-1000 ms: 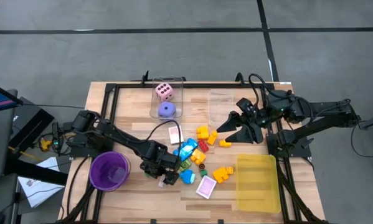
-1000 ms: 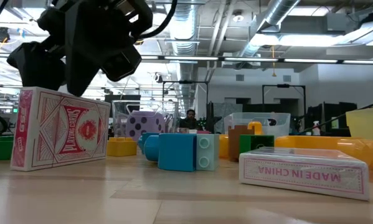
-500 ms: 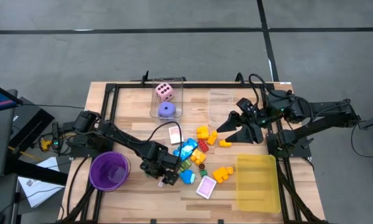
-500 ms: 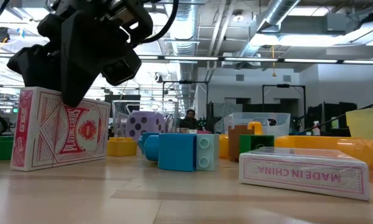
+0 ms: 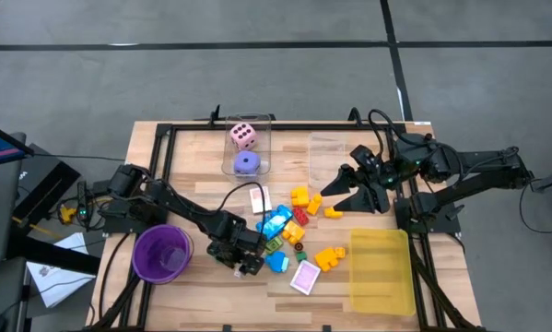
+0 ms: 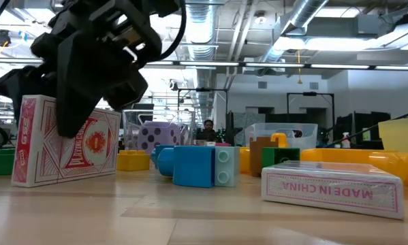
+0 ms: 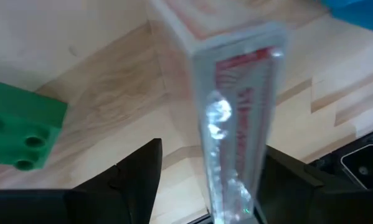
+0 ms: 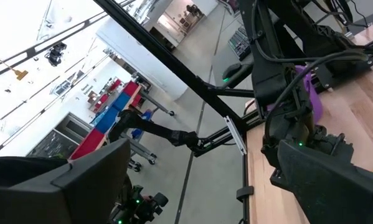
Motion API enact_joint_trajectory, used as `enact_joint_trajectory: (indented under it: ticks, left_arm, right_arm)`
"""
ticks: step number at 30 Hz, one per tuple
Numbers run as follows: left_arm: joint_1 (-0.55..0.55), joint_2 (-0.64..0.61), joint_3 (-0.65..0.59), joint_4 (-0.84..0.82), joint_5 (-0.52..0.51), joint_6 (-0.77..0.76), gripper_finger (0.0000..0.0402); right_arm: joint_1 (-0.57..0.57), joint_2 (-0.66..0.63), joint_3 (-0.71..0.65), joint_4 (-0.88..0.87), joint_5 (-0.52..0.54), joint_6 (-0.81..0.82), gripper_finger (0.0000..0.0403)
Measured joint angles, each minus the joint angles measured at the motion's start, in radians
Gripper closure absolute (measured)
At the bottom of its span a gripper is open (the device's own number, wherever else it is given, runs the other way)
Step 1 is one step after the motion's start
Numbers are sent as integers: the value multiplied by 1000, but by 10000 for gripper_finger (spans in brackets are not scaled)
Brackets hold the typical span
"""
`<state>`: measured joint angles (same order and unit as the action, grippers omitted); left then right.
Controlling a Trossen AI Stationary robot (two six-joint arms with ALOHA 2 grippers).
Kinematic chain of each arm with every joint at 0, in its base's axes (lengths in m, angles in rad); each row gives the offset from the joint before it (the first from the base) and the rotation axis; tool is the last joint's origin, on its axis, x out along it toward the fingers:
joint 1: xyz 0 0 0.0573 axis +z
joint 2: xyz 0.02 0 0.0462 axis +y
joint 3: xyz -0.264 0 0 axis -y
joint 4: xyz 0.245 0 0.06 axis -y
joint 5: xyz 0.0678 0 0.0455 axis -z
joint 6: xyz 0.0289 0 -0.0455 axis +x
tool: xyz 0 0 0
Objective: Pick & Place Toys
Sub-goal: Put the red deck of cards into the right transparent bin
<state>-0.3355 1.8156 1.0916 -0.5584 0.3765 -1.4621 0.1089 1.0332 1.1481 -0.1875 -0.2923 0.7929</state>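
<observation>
Toys [image 5: 289,235] scattered on wooden table [image 5: 193,166], workshop behind.

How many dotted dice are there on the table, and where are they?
2. The pink die and the purple die both sit in the clear box at the far edge. More could be hidden under the blocks.

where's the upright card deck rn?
High view: the upright card deck stands near the table's front edge, right of the purple cup, between the left gripper fingers, beside a green block.
</observation>
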Motion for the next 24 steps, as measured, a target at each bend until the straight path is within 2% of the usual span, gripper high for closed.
enact_joint_trajectory:
  ticks: [15,24]
  left_arm:
    - [-3,0,-9,16,2,-24,178]
    - [-3,0,-9,18,5,-28,227]
  right_arm:
    - [0,0,0,0,-5,0,3]
    - [0,0,0,0,-6,0,3]
